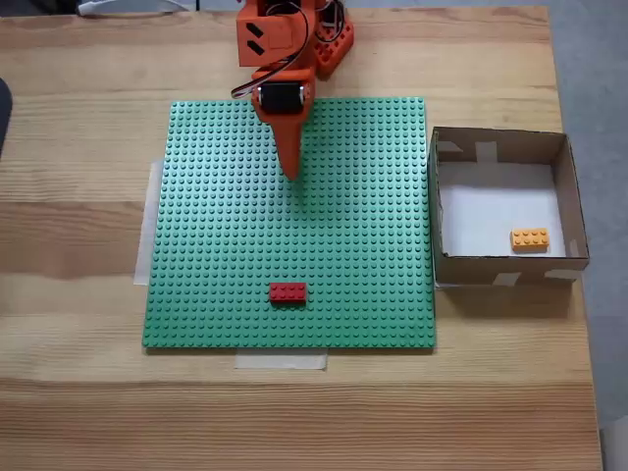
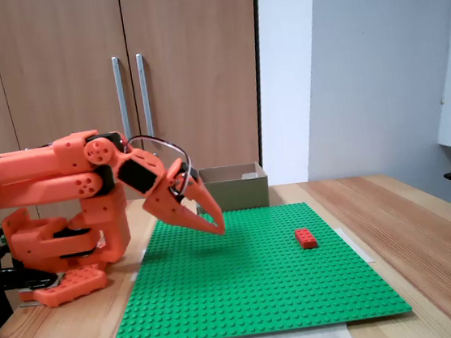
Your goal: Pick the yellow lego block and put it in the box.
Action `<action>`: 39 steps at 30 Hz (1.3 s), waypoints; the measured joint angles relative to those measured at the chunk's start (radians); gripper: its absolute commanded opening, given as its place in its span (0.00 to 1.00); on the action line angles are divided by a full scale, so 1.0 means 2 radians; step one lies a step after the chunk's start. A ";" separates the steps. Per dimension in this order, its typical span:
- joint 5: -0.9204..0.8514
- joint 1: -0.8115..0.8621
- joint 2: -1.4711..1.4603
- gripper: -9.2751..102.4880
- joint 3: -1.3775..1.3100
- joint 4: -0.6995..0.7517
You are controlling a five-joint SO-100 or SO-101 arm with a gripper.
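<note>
Task looks done: yellow lego block [image 1: 529, 238] lies flat on the white bottom of the box [image 1: 433, 201], well off to the hand's side in the top-down fixed view, near the box's front wall. Hand [image 1: 291, 171] hovers over the green baseplate [image 1: 216, 245] near the arm base, fingers pinched to a narrow point, holding nothing. Red lego brick [image 2: 305, 237] sits on the baseplate, well ahead of the hand. Next move, I judge: just retract to rest; no further grasp needed.
</note>
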 measured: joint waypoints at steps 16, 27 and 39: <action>-0.010 0.006 0.018 0.07 0.023 0.009; -0.012 0.006 0.018 0.07 0.023 0.009; -0.012 0.006 0.018 0.07 0.023 0.009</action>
